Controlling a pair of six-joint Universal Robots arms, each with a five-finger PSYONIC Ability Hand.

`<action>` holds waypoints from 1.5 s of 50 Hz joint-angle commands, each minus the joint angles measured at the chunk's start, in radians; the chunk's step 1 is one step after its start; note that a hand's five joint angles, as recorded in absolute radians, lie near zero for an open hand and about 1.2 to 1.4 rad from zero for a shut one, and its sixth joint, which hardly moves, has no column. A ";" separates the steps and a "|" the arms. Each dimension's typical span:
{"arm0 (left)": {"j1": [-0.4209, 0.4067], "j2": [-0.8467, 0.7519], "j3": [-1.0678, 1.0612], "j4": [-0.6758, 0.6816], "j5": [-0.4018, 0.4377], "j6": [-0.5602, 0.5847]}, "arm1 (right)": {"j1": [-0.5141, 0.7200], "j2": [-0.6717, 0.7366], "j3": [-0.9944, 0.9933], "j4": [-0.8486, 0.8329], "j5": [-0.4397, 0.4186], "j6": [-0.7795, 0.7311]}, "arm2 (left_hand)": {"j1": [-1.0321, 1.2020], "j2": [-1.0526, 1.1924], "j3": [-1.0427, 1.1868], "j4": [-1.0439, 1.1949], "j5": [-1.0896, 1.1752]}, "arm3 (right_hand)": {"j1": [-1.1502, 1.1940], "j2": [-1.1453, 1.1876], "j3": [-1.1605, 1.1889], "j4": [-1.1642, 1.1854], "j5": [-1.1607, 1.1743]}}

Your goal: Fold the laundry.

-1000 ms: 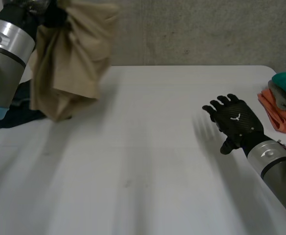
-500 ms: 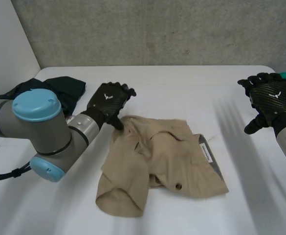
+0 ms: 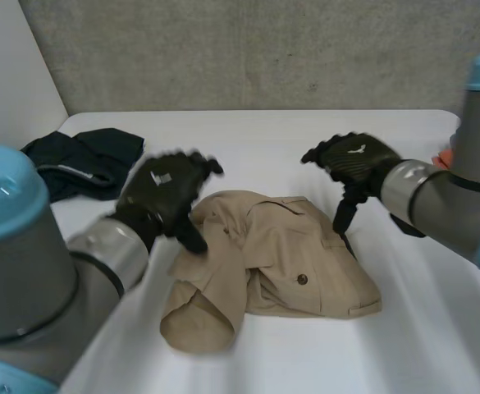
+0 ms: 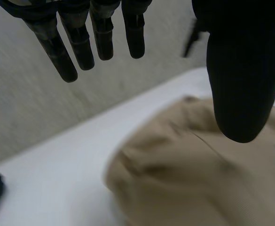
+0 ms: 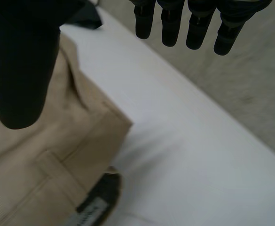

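Note:
A crumpled tan garment (image 3: 268, 267) with a button lies bunched on the white table (image 3: 248, 139). My left hand (image 3: 164, 195) hovers over its far-left edge, open, with straight fingers and nothing held. In the left wrist view the tan garment (image 4: 198, 179) lies below the straight fingers (image 4: 81, 42) and thumb. My right hand (image 3: 354, 164) hangs open above the garment's far-right corner, thumb pointing down at it. In the right wrist view the garment (image 5: 43, 174) lies under the thumb, its grey inner label beside it.
A dark garment (image 3: 84, 160) lies heaped at the table's far left. An orange cloth (image 3: 446, 156) peeks out behind my right arm at the far right. Bare table lies in front of and behind the tan garment.
The left hand carried the tan garment down from high at the left, dropped it on the table and opened. The right hand swung from the right side to the garment's far-right corner.

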 commanded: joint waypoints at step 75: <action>0.314 0.066 -0.326 0.314 0.421 0.432 | -0.008 0.051 0.331 -0.336 0.074 -0.225 | 0.077 0.103 0.100 0.105 0.116 | 1.170 1.187 1.188 1.187 1.175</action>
